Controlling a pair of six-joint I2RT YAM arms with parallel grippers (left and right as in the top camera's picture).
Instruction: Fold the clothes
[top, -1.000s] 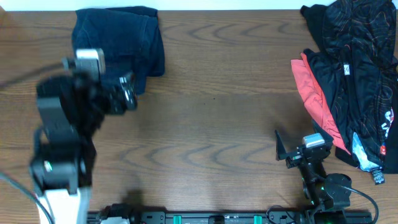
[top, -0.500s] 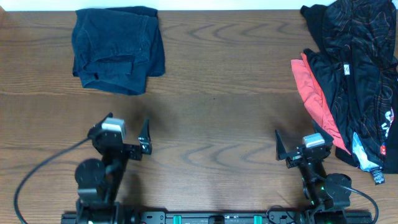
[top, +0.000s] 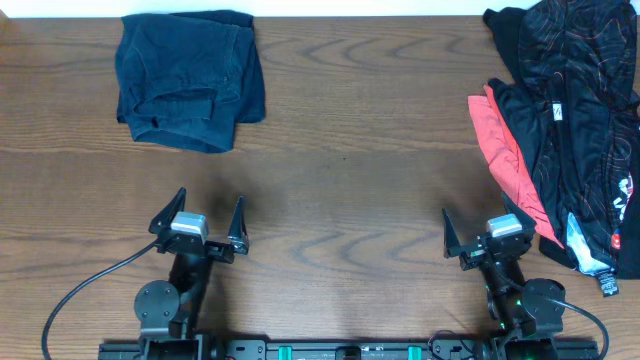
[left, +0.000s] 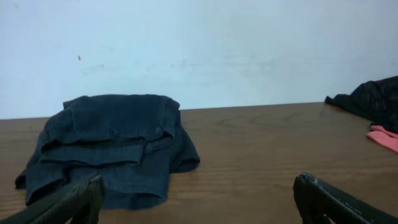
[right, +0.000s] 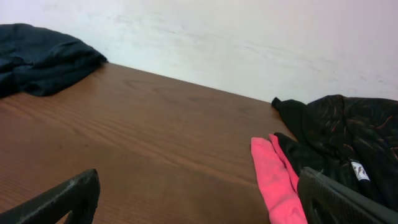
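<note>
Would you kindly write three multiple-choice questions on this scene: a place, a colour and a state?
1. Where on the table does the folded navy garment lie?
A. far left corner
B. centre
C. near right corner

2. What colour shows beside the black pile of clothes?
A. green
B. pink-red
C. yellow

3. How is the left gripper?
A. shut on cloth
B. open and empty
C. out of view

Answers: 1 A, it lies by the far left edge. 2 B, a pink-red strip lines the pile. 3 B, its fingers stand apart, nothing between.
</note>
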